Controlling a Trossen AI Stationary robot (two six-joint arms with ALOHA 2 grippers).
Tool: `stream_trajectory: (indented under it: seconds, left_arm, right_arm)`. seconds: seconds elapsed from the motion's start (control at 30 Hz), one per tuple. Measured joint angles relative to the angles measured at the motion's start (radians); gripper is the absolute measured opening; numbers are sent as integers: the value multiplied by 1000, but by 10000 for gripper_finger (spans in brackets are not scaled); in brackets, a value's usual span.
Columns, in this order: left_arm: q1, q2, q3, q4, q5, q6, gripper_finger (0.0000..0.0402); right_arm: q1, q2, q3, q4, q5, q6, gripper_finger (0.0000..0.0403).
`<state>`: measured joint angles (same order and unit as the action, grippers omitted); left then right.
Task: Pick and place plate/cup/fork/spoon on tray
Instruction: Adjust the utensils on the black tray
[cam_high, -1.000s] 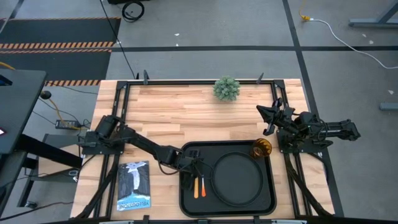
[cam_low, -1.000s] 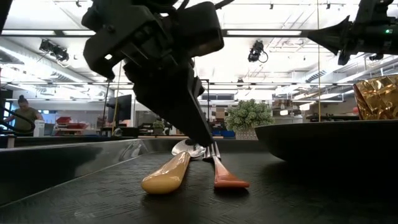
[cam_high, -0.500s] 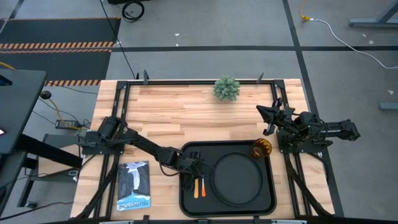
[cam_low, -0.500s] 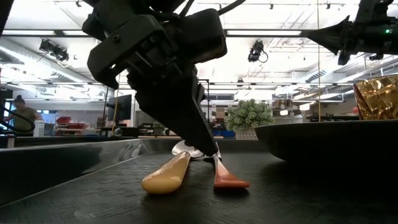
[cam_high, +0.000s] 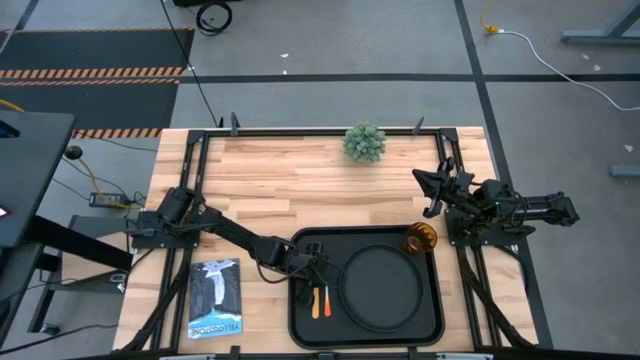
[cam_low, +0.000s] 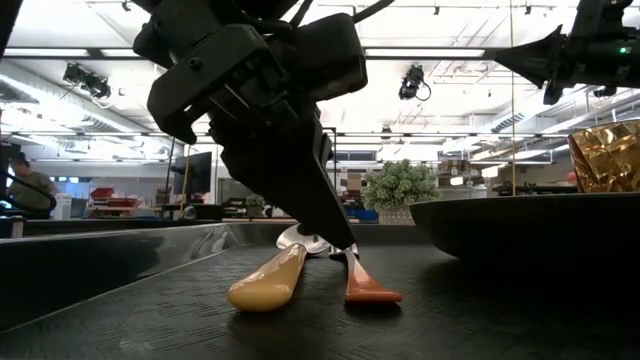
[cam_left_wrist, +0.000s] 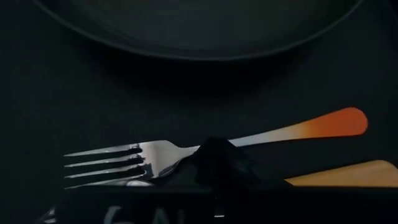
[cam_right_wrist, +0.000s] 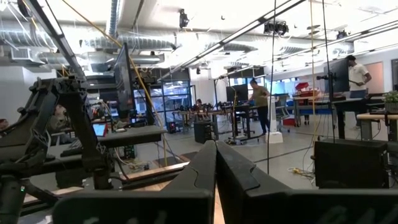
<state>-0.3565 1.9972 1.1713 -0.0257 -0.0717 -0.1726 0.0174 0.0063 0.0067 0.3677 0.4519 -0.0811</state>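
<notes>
The black tray (cam_high: 432, 300) lies at the table's near edge. On it rest the round black plate (cam_high: 380, 287), the amber cup (cam_high: 420, 238) at its far right corner, and the spoon (cam_high: 315, 302) and fork (cam_high: 326, 297) side by side left of the plate. My left gripper (cam_high: 312, 273) is shut and low over the tray, its tips at the fork's neck. In the low view (cam_low: 340, 245) it slants down onto the fork (cam_low: 370, 290), beside the spoon (cam_low: 268, 280). My right gripper (cam_high: 432, 190) is shut and empty, raised at the table's right edge. My left gripper has its shut fingertips (cam_left_wrist: 214, 163) on the fork's neck (cam_left_wrist: 180, 152), between the tined head and the orange handle. The fingers slant down from above and from the table's far left. The fork lies flat on the tray floor, its tines toward the table's far edge.
A small potted plant (cam_high: 364, 142) stands at the table's far edge. A booklet (cam_high: 216, 298) lies on the table left of the tray. The plate's rim (cam_low: 520, 225) rises right of the fork. A person (cam_low: 20, 185) is in the room behind.
My left gripper's shut fingertips have gone down a little and along the fork, from its head toward its neck. The fork and spoon have stayed flat on the tray.
</notes>
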Motion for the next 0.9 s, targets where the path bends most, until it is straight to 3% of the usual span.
stream_trajectory:
  seconds: [0.9]
  left_arm:
    - [6, 25, 8, 58, -17, 27, 8]
  right_arm:
    - [0, 0, 0, 5, 0, 0, 14]
